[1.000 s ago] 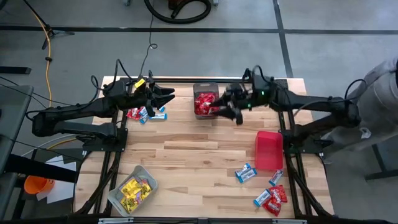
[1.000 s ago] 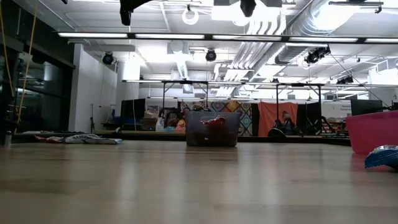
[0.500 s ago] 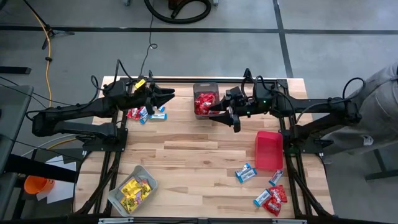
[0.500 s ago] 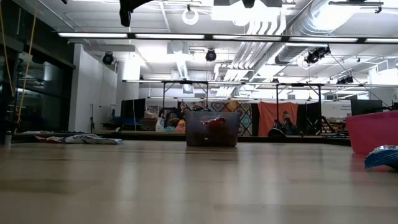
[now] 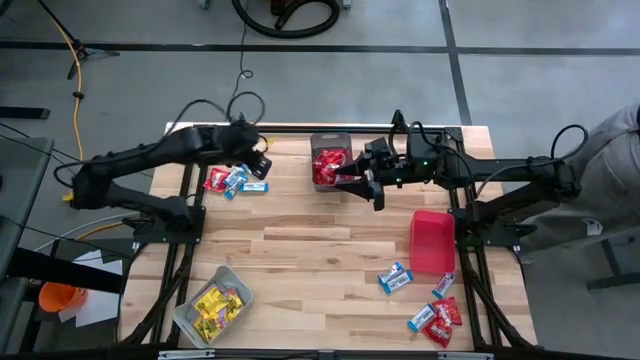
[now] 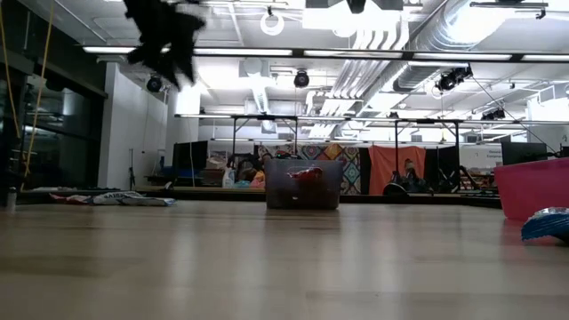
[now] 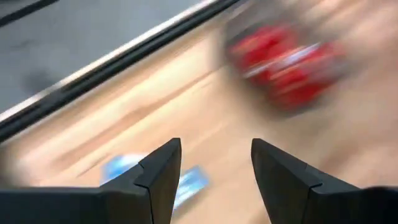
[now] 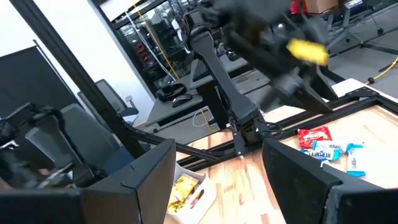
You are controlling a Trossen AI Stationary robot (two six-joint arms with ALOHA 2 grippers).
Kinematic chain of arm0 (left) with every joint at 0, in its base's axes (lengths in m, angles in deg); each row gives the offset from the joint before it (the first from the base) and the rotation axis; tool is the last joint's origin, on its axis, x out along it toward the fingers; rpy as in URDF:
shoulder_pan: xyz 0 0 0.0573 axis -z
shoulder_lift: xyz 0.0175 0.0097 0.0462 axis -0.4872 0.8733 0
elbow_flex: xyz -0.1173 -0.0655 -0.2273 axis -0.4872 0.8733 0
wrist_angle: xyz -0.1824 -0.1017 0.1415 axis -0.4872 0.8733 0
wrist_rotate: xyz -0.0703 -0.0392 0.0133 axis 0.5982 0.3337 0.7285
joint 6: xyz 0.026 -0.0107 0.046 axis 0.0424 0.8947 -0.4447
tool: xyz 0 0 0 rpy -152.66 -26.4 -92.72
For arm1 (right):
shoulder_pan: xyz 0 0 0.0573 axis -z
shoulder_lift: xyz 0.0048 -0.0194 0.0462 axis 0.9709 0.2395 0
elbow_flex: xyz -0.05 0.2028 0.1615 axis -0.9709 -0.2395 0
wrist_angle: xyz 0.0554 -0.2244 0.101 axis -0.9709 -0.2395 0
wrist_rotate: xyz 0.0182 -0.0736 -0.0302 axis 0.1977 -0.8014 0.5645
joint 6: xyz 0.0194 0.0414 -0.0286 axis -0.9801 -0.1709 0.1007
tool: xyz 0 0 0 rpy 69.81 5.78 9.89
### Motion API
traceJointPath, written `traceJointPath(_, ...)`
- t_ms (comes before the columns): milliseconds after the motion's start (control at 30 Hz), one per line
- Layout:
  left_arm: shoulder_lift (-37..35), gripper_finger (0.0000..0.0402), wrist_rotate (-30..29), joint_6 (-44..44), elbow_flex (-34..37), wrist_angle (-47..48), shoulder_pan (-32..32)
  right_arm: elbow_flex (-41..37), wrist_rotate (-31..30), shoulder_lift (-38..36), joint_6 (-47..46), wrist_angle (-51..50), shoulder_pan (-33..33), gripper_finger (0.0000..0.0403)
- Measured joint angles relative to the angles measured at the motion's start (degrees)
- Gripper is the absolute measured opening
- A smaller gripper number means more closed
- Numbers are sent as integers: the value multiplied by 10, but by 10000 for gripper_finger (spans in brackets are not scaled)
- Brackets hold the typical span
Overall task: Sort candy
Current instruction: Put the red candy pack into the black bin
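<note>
A small heap of candy, red (image 5: 215, 181) and blue-and-white (image 5: 245, 183) packets, lies flat on the table's far left. The left wrist view shows its blue packets blurred. My left gripper (image 5: 256, 163) hovers open above this heap, tipped down, with nothing between its fingers (image 7: 214, 149). My right gripper (image 5: 352, 180) is open and level beside the dark mesh bin (image 5: 330, 160), which holds red candy. It points toward the table's left (image 8: 214, 155). More candy (image 5: 432, 318) lies at the near right.
A red bin (image 5: 432, 240) lies at the right. A clear grey bin (image 5: 213, 305) with yellow candy stands at the near left. Blue-and-white packets (image 5: 395, 278) lie near the red bin. A person (image 5: 615, 160) stands off the table's right edge. Bare wood spans the middle.
My left gripper has tipped steeply downward over the far-left candy heap and has sunk a lot, with the arm's elbow raised. Its fingers have stayed open. The candy has not moved.
</note>
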State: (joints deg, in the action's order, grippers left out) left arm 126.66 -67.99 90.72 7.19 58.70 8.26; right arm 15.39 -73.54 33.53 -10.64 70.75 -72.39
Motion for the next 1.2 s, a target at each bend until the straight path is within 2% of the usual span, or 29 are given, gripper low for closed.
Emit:
traceJointPath(167, 65, 184, 0, 16, 28, 103, -77, 0, 0, 0, -5, -18, 0, 236)
traceJointPath(333, 98, 184, -1, 21, 113, 105, -138, 0, 0, 0, -10, -45, 0, 236)
traceJointPath(600, 100, 184, -1, 1, 214, 66, -200, 0, 0, 2, -6, -74, 0, 236)
traceJointPath(733, 100, 184, -1, -20, 239, 38, -227, 0, 0, 8, -1, -80, 0, 236)
traceJointPath(1067, 100, 184, 36, 0, 280, -21, -300, 0, 1, 12, 0, -112, 0, 236)
traceJointPath(1200, 100, 184, 77, 9, 296, -50, -317, 0, 1, 12, 0, -113, 0, 236)
